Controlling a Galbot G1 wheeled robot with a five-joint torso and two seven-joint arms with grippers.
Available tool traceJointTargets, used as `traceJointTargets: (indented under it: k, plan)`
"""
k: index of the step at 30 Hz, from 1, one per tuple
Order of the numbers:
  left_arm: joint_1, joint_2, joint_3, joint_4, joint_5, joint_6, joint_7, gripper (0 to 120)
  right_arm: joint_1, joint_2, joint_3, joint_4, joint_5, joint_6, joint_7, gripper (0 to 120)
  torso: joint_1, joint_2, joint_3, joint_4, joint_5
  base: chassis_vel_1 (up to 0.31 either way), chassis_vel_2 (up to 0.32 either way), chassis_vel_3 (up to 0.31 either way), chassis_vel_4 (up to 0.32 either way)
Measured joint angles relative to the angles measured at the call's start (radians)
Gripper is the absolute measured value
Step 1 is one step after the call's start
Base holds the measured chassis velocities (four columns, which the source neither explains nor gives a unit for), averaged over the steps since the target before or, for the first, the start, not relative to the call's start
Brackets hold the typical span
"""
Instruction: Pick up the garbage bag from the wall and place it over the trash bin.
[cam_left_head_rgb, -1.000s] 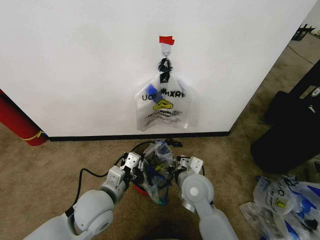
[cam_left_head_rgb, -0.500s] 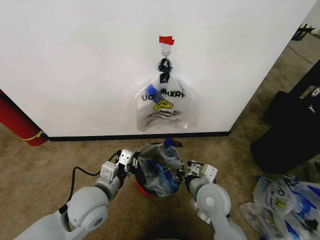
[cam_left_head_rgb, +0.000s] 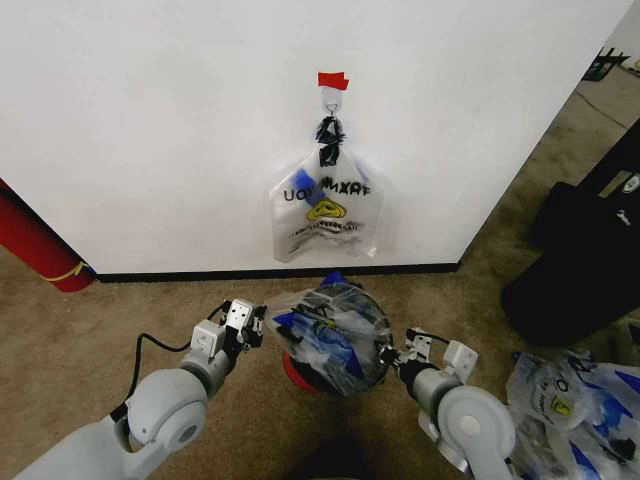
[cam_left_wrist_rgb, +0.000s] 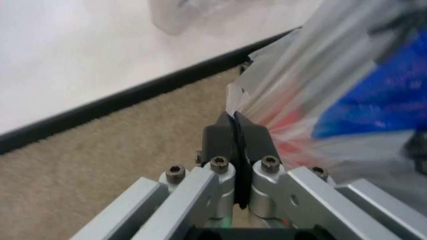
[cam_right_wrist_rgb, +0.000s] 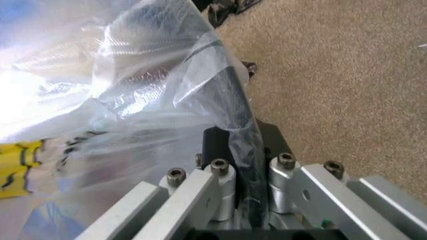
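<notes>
We're in the fitting step: garbage bag (cam_left_head_rgb: 330, 330) is off the wall (cam_left_head_rgb: 150, 120) and stretched open between both arms, sitting over the trash bin (cam_left_head_rgb: 297, 372), of which we see the dark rim, black body and red base under the plastic. Left gripper (cam_left_head_rgb: 252, 325) is at the bag's 9 o'clock, fingers (cam_left_wrist_rgb: 230, 137) pinched closed on a fold of the bag edge. Right gripper (cam_left_head_rgb: 398, 352) is at the bag's 4 o'clock, fingers (cam_right_wrist_rgb: 230, 150) also clamped on film that drapes over them. Another identical bag (cam_left_head_rgb: 327, 215) hangs from the hook (cam_left_head_rgb: 331, 102) under the red tape (cam_left_head_rgb: 333, 80), at 12 o'clock from the bin. More bags (cam_left_head_rgb: 560, 400) lie on the carpet at 3 o'clock. Our read: mouth looks spread wider than the bin, so next move calls for opening the left gripper to let go of the bag, keeping the right at the rim so the film doesn't slip or tear. Can't tell whether the far edge has cleared the rim yet.
</notes>
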Motion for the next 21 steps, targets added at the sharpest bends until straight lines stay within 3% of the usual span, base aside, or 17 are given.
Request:
traceJointTargets:
  k: [7, 13, 21]
  plan:
    - [0.013, -0.041, 0.036, 0.027, 0.007, -0.029, 0.015, 0, -0.004, 0.001, 0.028, 0.018, 0.038, 0.006, 0.0, 0, 0.0, 0.0, 0.0, 0.0, 0.0, 0.0, 0.0, 0.0, 0.0]
    - [0.013, -0.038, 0.034, 0.014, 0.003, -0.039, 0.025, 0, -0.012, 0.001, 0.038, 0.026, 0.039, 0.007, 0.02, 0, 0.0, 0.0, 0.0, 0.0, 0.0001, 0.0, 0.0, 0.0, 0.0]
    - [0.023, -0.022, -0.009, -0.037, -0.011, -0.03, 0.016, 28, -0.02, 0.018, 0.068, 0.029, 0.037, 0.007, 0.067, 0, 0.0, 0.0, 0.0, 0.0, 0.0001, 0.0, 0.0, 0.0, 0.0]
